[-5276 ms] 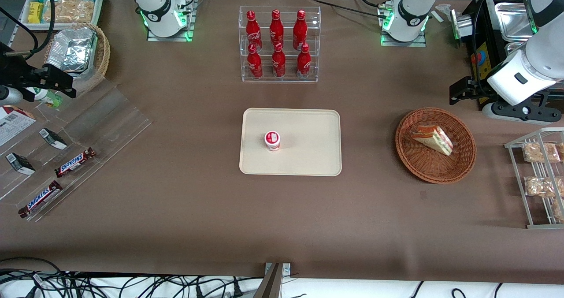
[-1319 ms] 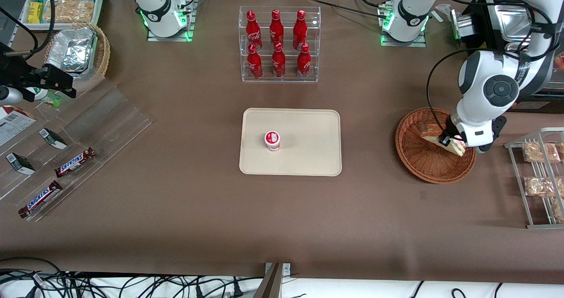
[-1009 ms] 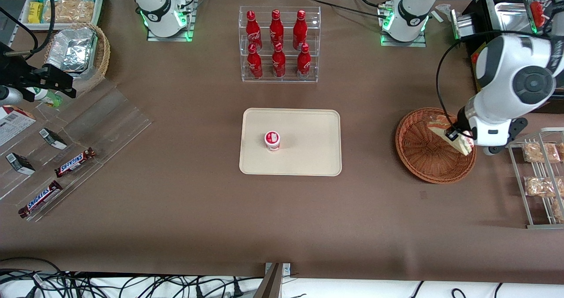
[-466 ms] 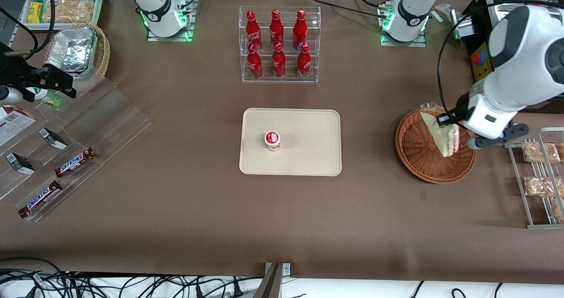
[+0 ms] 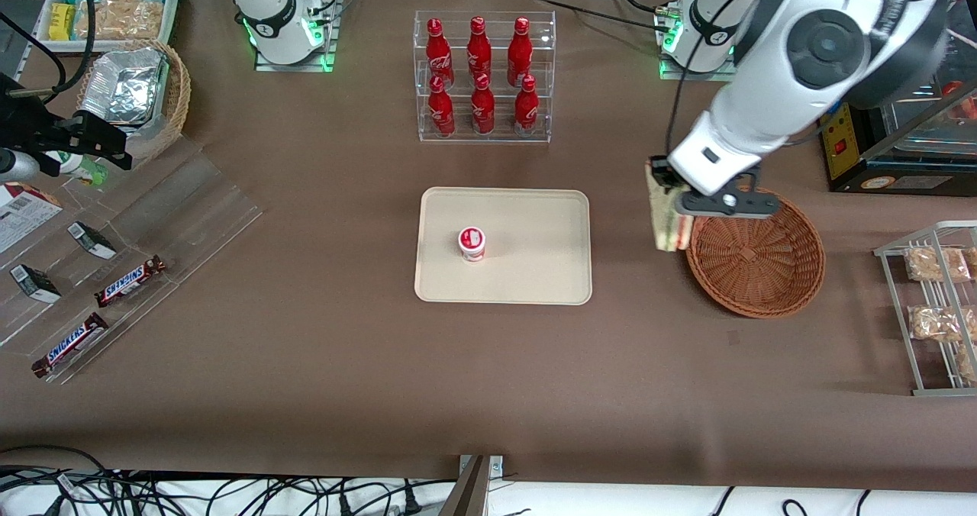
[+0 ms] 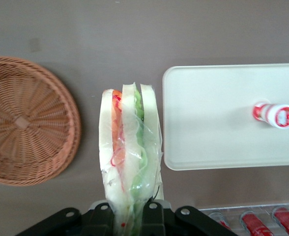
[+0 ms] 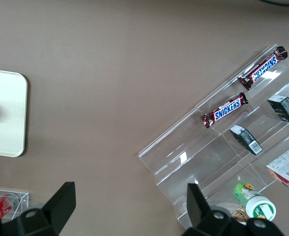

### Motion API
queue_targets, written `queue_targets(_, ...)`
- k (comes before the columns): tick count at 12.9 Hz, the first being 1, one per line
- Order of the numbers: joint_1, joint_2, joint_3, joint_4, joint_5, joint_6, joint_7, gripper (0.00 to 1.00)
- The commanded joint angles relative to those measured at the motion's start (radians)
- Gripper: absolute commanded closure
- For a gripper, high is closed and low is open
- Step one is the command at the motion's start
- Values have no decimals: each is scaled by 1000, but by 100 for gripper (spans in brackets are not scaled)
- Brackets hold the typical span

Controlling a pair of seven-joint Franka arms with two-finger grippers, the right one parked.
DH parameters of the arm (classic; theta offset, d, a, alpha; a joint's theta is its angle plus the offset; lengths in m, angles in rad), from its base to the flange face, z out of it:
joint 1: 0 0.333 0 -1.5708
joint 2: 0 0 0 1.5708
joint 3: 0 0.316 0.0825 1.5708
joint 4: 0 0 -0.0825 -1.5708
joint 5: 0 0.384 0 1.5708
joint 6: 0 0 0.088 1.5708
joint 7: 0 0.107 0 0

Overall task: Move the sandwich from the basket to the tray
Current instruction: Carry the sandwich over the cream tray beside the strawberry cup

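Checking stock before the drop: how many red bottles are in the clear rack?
6: three on the upper tier, three on the lower. End effector, gripping the sandwich, is between basket and tray.

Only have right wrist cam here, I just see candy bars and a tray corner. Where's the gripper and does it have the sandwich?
Observer: Yes. The gripper is shut on the sandwich, which hangs above bare table between the basket and the tray.
Operator: Basket empty?
Observer: Nothing shows in it in the left wrist view.
Operator: Tray free?
Observer: Not quite. A small red-and-white cup stands on it, toward the parked arm's end; the part nearer the sandwich is bare.
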Motion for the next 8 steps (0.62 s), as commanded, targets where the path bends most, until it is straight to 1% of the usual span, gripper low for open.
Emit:
queue_targets(1, -38, 54, -40, 8, 1, 56, 4, 100)
queue_targets(3, -94, 100, -39, 8, 19, 102, -56, 100)
queue_targets(5, -151, 168, -40, -4, 134, 154, -177, 100)
queue_targets(8, -210, 292, -39, -6, 277, 231, -315, 100)
